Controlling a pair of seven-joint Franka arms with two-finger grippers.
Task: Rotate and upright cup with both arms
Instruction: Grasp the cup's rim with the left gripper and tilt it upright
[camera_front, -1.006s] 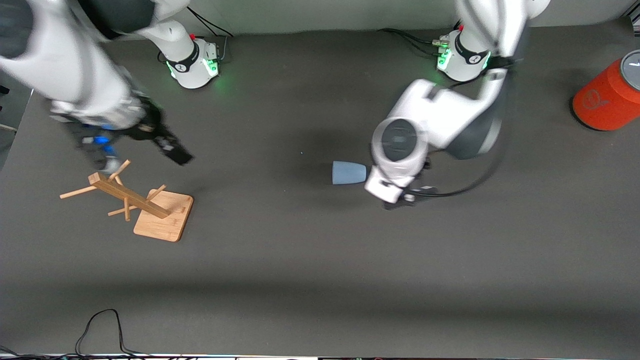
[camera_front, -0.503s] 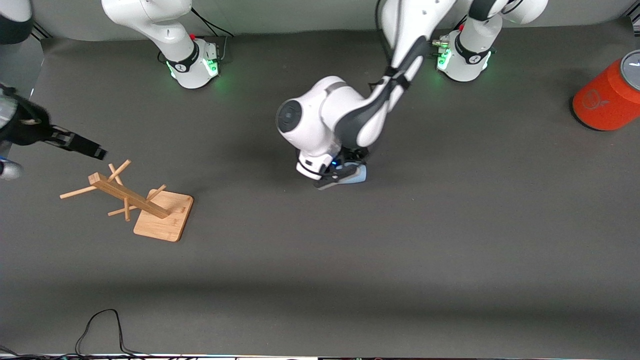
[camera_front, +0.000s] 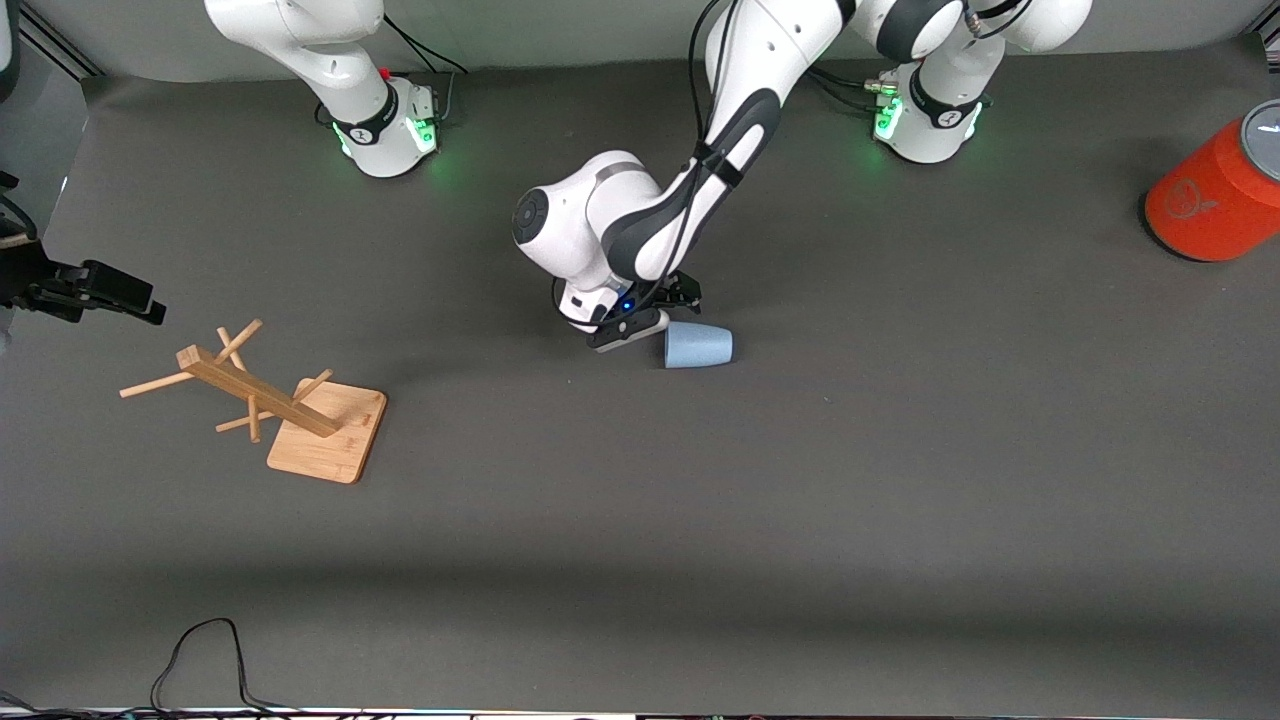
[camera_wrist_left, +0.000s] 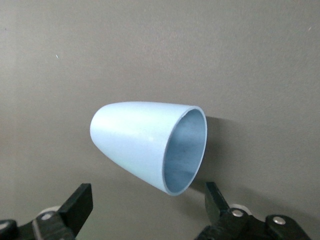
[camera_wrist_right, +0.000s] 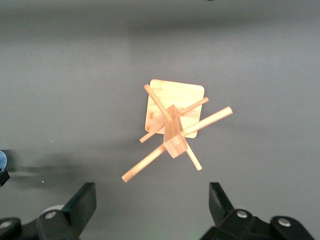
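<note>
Lying on its side on the desk: cup, just beside the released left end effector, mouth facing it. Advice: straddling the rim squarely before clenching. Right end effector, released, is waiting above the wooden rack.

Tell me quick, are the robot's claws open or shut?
Left gripper: open, empty, right beside the lying cup.
Right gripper: open, empty, above the wooden rack.
</note>
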